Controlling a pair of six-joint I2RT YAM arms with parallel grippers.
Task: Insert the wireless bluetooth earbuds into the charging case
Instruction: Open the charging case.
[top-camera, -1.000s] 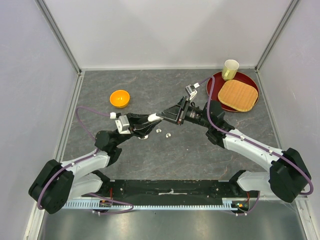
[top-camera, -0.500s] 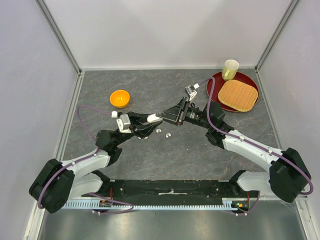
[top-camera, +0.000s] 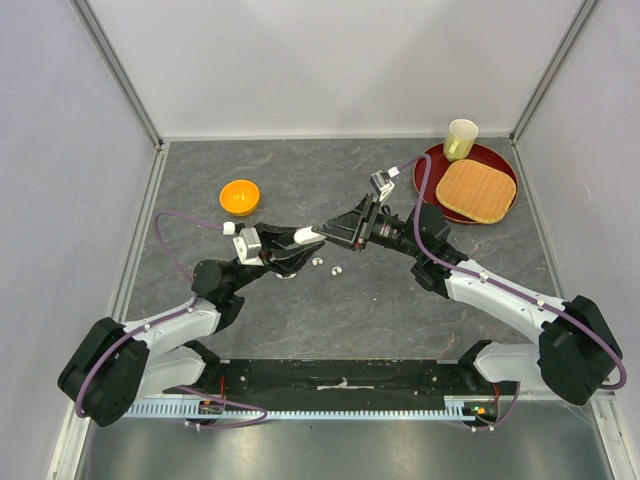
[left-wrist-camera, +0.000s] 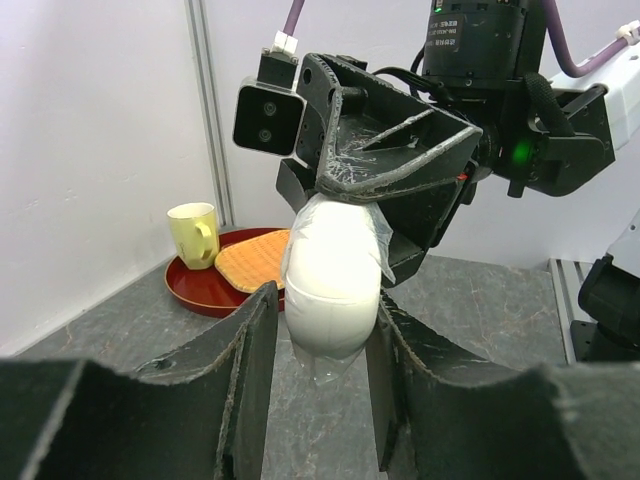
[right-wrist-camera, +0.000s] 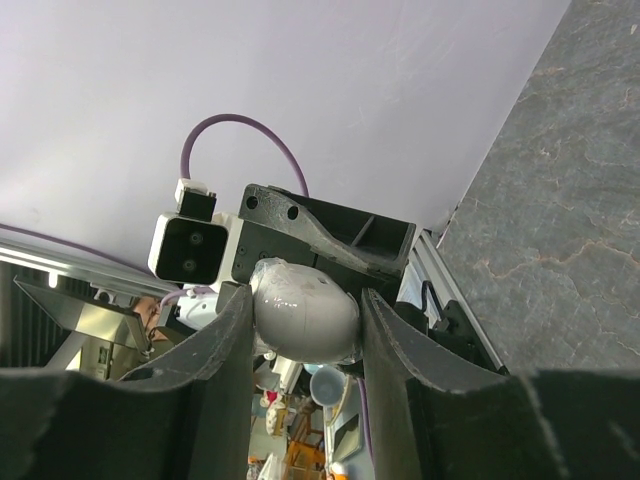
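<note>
The charging case is a white egg-shaped shell with clear film on it, held above the table where both arms meet. My right gripper is shut on it; in the right wrist view the case fills the gap between both fingers of that gripper. My left gripper straddles the case's other end. In the left wrist view the case hangs between the fingers of the left gripper, which stand slightly apart from it. Two tiny white earbuds lie on the table just below.
An orange bowl sits left of centre. At the back right a red tray carries a pale yellow cup and a woven mat. White walls enclose the grey table on three sides.
The left gripper's jaws have spread a little around the case's end, and its wrist has shifted slightly. The right arm and the case have stayed put.
</note>
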